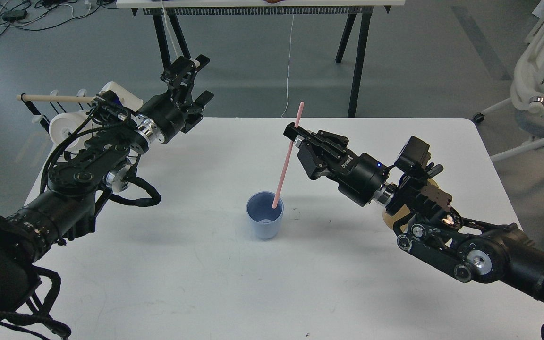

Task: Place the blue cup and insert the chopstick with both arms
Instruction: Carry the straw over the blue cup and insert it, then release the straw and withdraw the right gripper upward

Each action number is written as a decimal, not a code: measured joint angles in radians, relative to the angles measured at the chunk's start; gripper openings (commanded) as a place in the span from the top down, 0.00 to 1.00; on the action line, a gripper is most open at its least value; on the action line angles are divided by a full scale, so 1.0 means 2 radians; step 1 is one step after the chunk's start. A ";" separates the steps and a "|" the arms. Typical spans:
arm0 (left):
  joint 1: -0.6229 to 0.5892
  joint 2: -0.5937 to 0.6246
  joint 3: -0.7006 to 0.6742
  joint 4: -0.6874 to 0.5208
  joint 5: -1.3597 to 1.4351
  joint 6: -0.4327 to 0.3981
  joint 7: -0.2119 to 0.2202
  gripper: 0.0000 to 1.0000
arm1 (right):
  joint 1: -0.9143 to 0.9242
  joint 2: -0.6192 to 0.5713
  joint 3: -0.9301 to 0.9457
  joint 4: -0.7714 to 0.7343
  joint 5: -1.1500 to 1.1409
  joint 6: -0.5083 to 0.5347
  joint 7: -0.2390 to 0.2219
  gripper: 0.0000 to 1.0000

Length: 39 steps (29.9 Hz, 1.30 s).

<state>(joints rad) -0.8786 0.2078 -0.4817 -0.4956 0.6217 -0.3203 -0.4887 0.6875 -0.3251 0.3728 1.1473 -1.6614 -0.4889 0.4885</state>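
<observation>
Right gripper (294, 134) pinches the pink chopstick (287, 158) well above its middle; the stick slants down and away from the fingers, lower end still above the blue cup (265, 221), which stands upright on the white table (206, 283), below and to the left of that gripper. Left gripper (191, 78) is held high, well apart from the cup, fingers spread, holding nothing.

Step in hand, by my reading: lining the stick up over the cup to lower it in. To do it well — lower it so the tip rests on the cup floor, then part the fingers slowly so the stick leans onto the rim rather than tipping the light cup over.

Around: a rack with a pale wooden rod (57, 98) and white mugs (64, 125) sits behind the left arm; a tan cylinder (390, 219) is mostly hidden under the right wrist. Nothing stands between gripper and cup — only the cup's own lightness is a worry.
</observation>
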 measured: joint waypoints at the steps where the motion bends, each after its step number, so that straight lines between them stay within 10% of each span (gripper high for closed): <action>1: 0.000 0.000 0.000 0.000 0.000 0.000 0.000 0.01 | 0.001 0.002 -0.002 -0.003 -0.003 0.000 0.000 0.97; 28: 0.003 -0.002 0.000 0.000 0.000 0.000 0.000 0.01 | 0.013 0.059 -0.056 -0.104 -0.041 0.000 0.000 0.93; 39: 0.003 -0.003 0.000 0.000 -0.001 0.000 0.000 0.01 | 0.014 0.075 -0.059 -0.121 -0.040 0.000 0.000 0.51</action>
<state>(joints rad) -0.8735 0.2025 -0.4817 -0.4954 0.6197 -0.3206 -0.4887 0.7152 -0.1755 0.2547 0.9052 -1.7405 -0.4887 0.4887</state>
